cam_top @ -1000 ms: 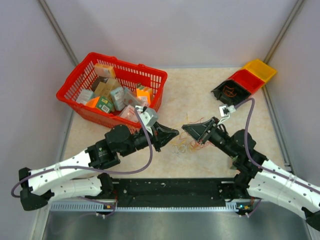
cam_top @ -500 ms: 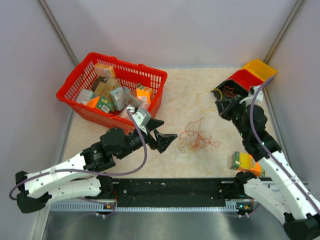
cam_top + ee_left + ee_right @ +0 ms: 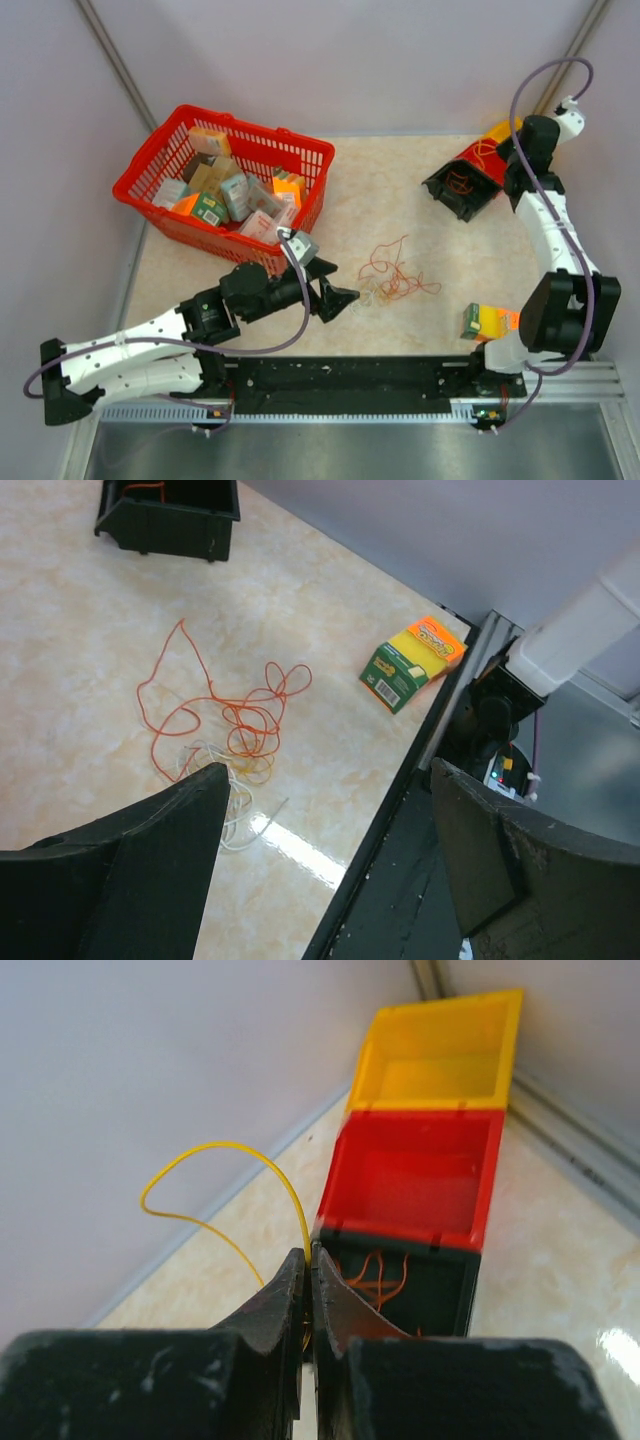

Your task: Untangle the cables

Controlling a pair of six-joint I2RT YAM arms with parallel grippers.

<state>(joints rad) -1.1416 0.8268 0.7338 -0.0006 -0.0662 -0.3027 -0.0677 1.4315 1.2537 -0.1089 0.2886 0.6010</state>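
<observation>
The black plastic bin [image 3: 462,1295] at far right holds thin orange wires [image 3: 385,1265]; right gripper [image 3: 308,1255] pinches a yellow wire [image 3: 215,1144], left gripper [image 3: 328,780] stands open.

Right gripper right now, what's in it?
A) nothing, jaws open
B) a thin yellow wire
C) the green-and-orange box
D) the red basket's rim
B: in the right wrist view the right gripper is shut on a thin yellow wire that loops up from its fingertips.
</observation>
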